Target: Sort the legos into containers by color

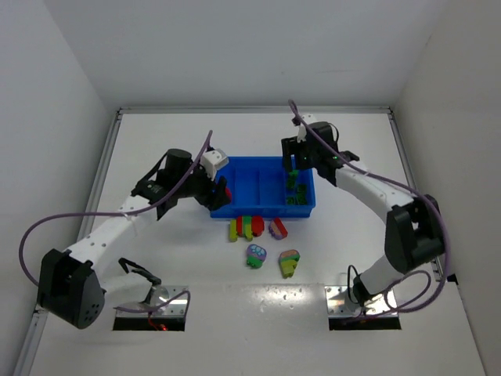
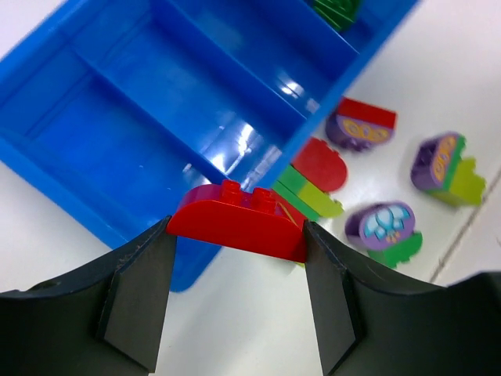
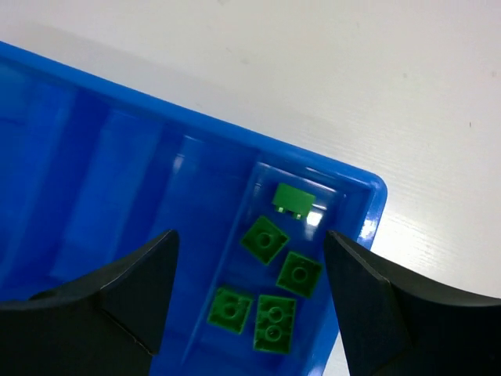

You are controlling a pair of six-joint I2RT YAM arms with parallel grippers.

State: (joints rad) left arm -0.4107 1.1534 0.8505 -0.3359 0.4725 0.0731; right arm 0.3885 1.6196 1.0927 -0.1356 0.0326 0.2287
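The blue tray (image 1: 258, 210) lies in the middle of the white table (image 1: 196, 274), its four compartments side by side. Five green bricks (image 3: 264, 239) lie flat in the rightmost compartment, and the other three compartments show only a bare blue floor. Four loose groups of legos (image 1: 256, 255) rest on the table on the near side of the tray. Two of them are just beside its near wall: a red, green and yellow-green cluster (image 1: 245, 228) and a red and purple piece (image 1: 278, 229). The other two groups are a little nearer to the arm bases. Plain white walls (image 1: 63, 78) close the table on the left, far and right sides.

The left claw (image 2: 239, 243) is clenched on a red brick (image 2: 235, 218) with a rounded end, one finger against each end of it. It holds the brick in the air above the near left corner of the tray. The right claw (image 3: 250, 251) is released, its fingers wide apart with nothing between them. It hangs over the far end of the rightmost compartment, above the green bricks.

A metal strip (image 1: 106, 172) runs along the left and far edges of the table. There is wide bare surface to the left, to the right and on the far side of the tray. On the near side the loose legos take up the middle, between the two arms.
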